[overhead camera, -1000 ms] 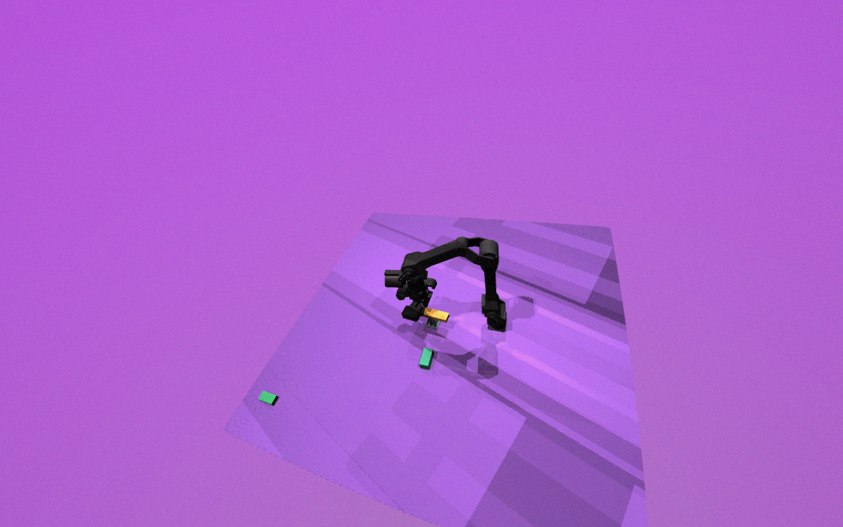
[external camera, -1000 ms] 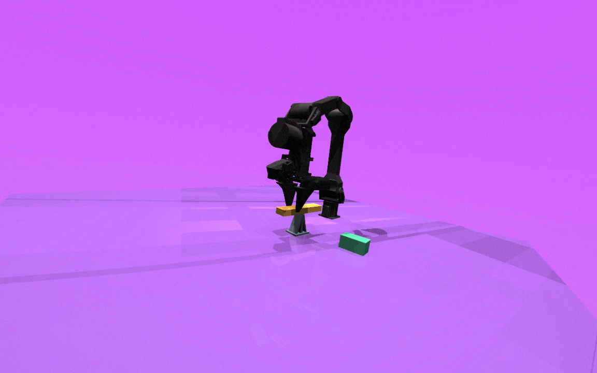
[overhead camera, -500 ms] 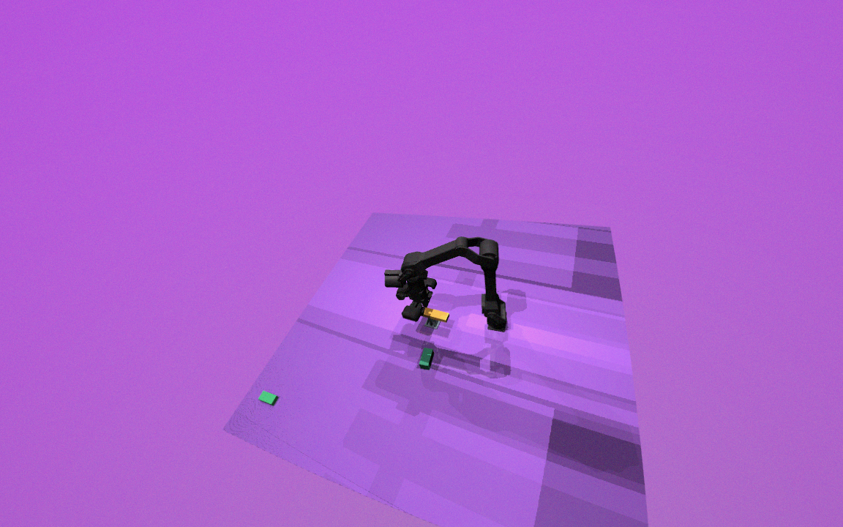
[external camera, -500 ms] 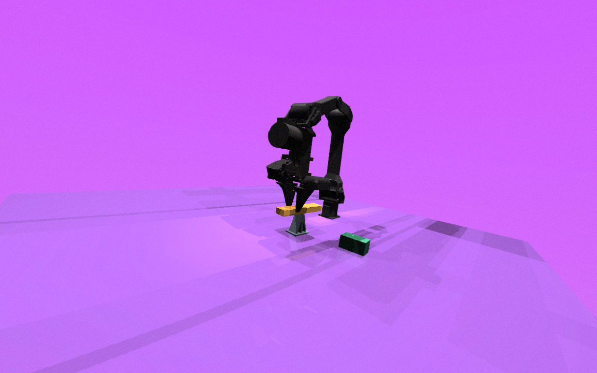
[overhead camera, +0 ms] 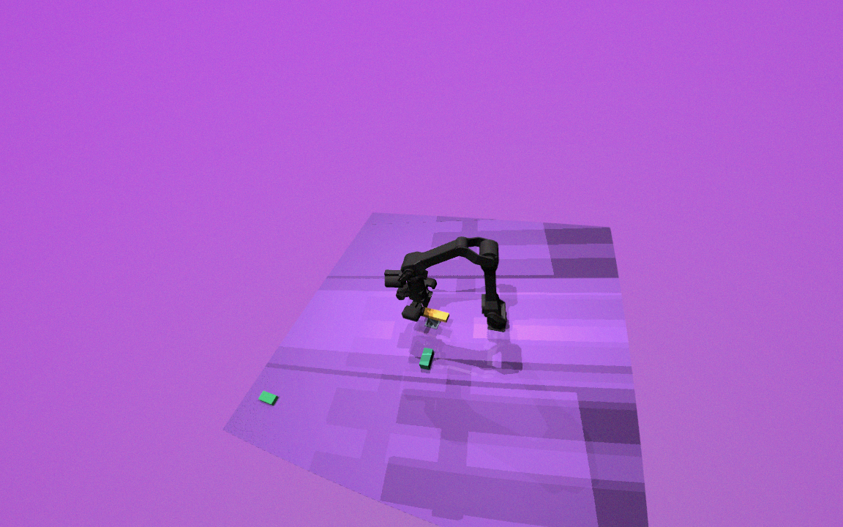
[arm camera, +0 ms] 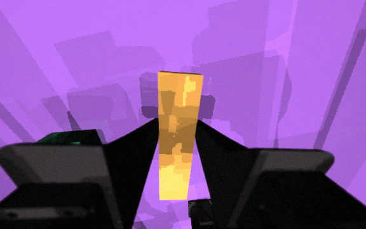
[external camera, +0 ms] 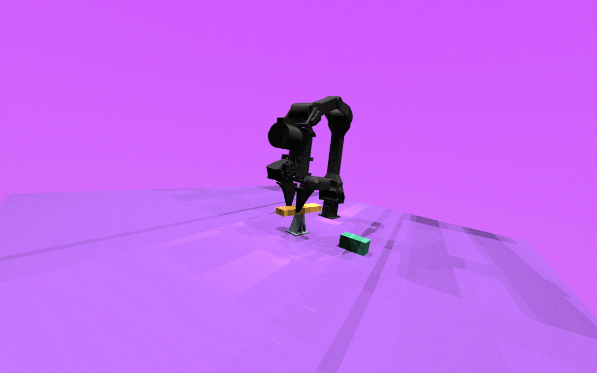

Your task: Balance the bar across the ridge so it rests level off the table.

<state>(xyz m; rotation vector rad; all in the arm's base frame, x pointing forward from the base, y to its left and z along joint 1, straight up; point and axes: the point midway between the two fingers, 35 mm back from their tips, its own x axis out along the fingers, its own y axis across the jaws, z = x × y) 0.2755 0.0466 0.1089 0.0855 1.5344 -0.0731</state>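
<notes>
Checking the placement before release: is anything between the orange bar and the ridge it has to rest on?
Nothing visible. The orange bar already sits across the top of the grey ridge, both ends off the table, with the tool shut on its middle. The green block lies off to the side.

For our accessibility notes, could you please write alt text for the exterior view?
A black arm's gripper is shut on an orange bar lying level across a grey ridge, clear of the purple table. A green block lies nearby.
</notes>
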